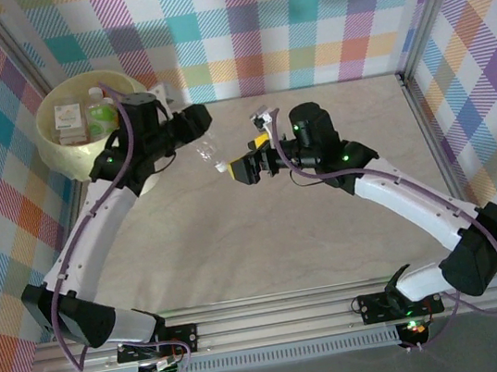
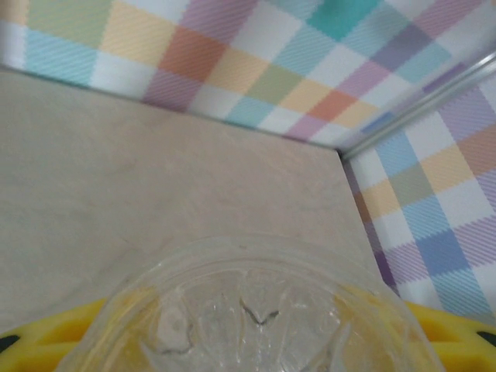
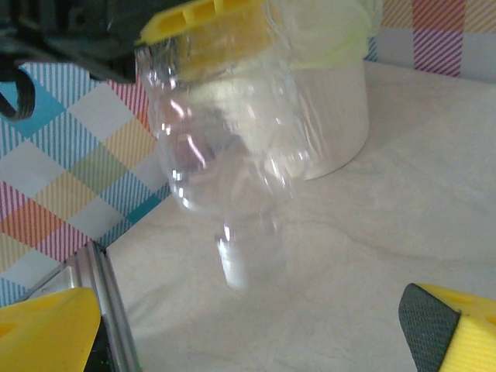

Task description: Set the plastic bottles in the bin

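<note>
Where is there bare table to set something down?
Bare: the far right corner of the table by the checkered wall, and the near middle between the arms. Crowded: far left around the bin, and the centre, where the left end effector holds a bottle facing the right end effector.

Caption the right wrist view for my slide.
Left gripper holds a clear plastic bottle near the bin; right gripper open below.

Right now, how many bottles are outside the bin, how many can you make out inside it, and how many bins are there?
Bottles outside the bin: 1, the clear bottle held by the left gripper
Bottles seen inside the bin: 2, the white-labelled bottle and the green-labelled bottle; more may be hidden
Bins: 1, the bin
Total: 4
</note>
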You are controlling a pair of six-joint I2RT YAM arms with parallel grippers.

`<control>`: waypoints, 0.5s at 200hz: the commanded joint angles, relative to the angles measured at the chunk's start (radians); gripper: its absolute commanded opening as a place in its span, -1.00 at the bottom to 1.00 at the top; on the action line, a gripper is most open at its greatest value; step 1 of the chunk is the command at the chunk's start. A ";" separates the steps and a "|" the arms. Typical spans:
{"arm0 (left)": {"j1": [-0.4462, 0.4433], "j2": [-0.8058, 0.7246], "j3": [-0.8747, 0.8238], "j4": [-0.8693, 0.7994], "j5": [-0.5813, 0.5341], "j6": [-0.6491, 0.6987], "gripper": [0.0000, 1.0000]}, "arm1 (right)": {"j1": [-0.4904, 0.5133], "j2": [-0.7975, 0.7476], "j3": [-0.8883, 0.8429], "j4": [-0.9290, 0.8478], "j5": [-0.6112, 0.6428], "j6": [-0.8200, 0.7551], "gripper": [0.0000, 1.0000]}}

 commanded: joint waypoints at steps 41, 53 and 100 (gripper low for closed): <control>0.117 -0.007 0.114 -0.053 -0.096 0.118 0.01 | 0.001 -0.055 -0.012 -0.116 0.381 0.003 0.99; 0.142 -0.004 0.136 -0.056 -0.109 0.137 0.01 | 0.001 -0.056 -0.012 -0.129 0.461 0.011 0.99; 0.245 0.022 0.210 -0.038 -0.169 0.193 0.00 | -0.002 -0.064 -0.028 -0.127 0.542 0.066 0.99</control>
